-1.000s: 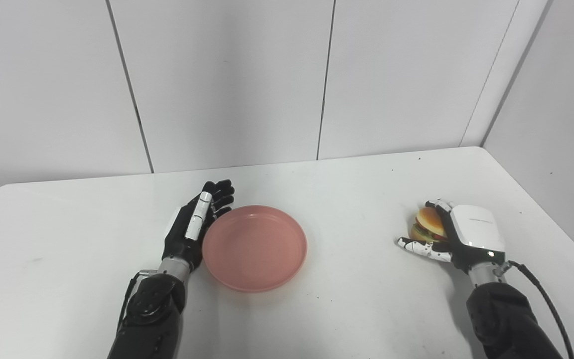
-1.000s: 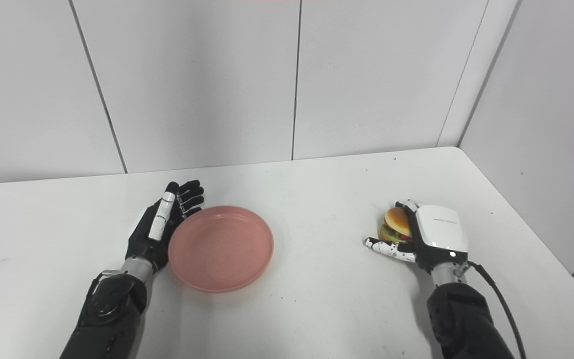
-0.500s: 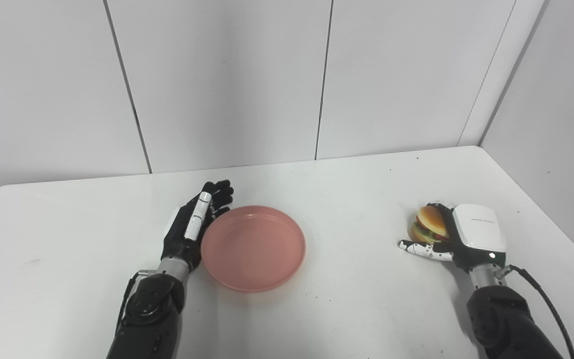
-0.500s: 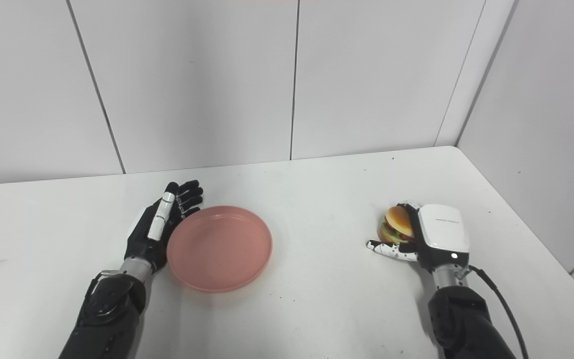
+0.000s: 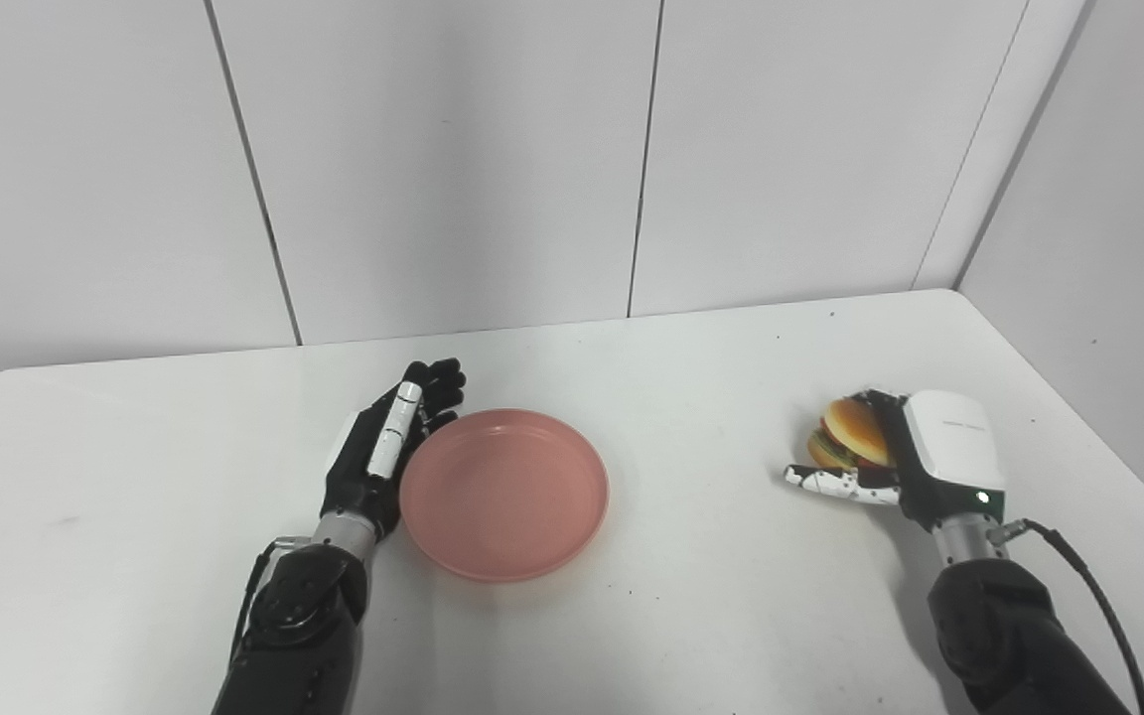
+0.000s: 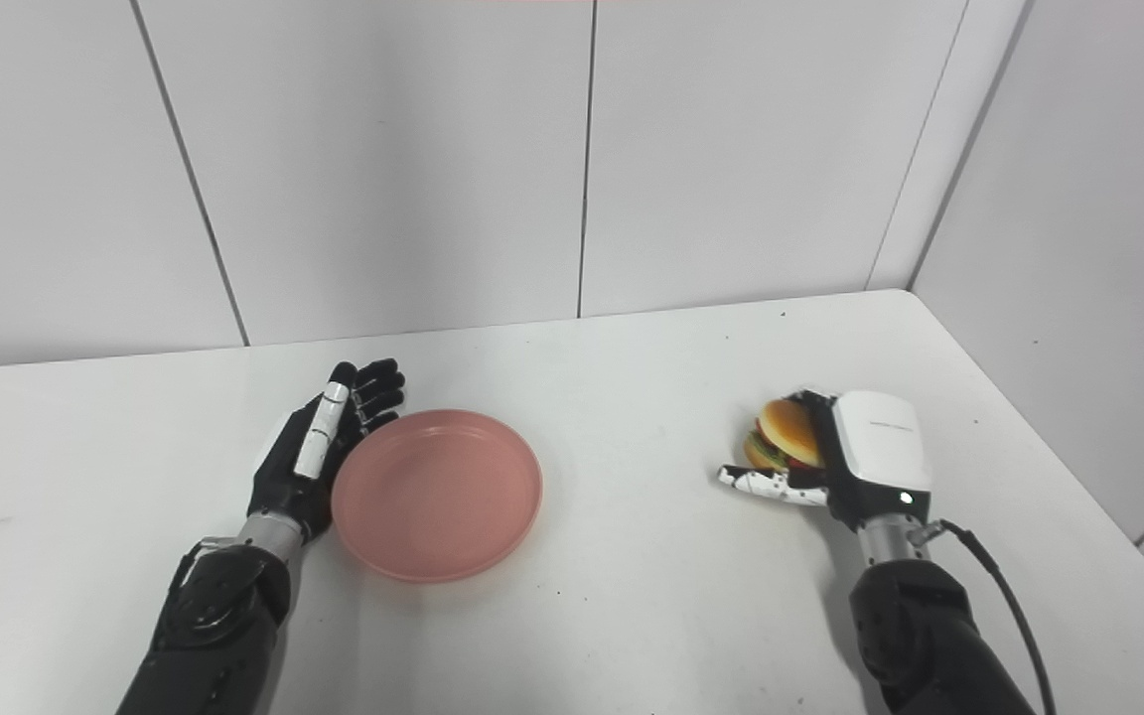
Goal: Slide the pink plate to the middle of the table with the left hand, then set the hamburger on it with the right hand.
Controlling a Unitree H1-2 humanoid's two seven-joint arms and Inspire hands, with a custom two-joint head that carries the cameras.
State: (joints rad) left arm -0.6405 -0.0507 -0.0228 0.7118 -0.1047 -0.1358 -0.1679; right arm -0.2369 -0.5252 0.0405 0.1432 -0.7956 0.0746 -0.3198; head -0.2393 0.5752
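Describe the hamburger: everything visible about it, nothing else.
The hamburger is small and looks like a toy: a smooth tan bun on top, with green, red and dark layers showing at its edge beneath. It sits at the table's right side, gripped in the right hand, whose fingers wrap over its far side while the thumb reaches out under it. It is tilted, its top leaning toward the hand. Its bottom bun is hidden, and whether it touches the table cannot be told. It lies well apart from the pink plate.
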